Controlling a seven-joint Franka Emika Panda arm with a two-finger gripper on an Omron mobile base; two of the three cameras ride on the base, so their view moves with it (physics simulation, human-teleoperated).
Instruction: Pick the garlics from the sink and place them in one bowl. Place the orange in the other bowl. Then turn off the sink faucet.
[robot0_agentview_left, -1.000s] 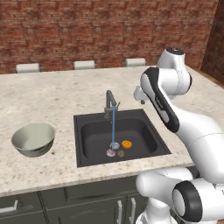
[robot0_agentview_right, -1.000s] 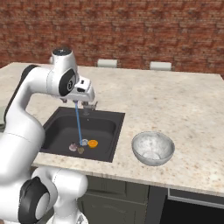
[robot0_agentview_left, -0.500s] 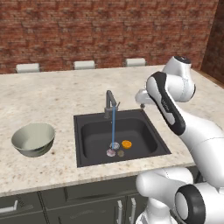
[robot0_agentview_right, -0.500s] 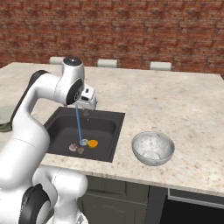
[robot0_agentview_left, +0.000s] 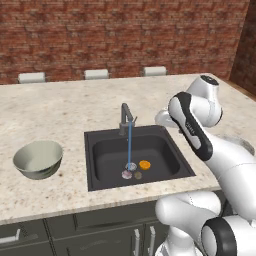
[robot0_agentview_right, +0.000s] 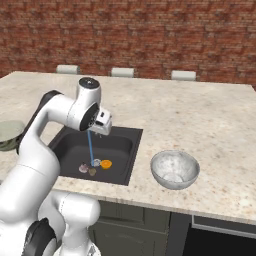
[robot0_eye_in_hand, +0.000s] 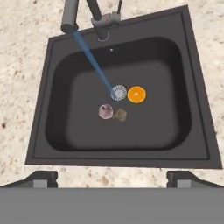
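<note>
Orange half (robot0_eye_in_hand: 137, 94) on sink (robot0_eye_in_hand: 65, 131) floor, well below open gripper (robot0_eye_in_hand: 111, 177).

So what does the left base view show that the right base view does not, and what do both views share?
The left base view alone gives the whole plain green-grey bowl on the counter left of the sink. The right base view alone gives the mottled whitish bowl on the sink's other side. Both share the sink, the running faucet, the orange and the two garlics near the drain.
</note>
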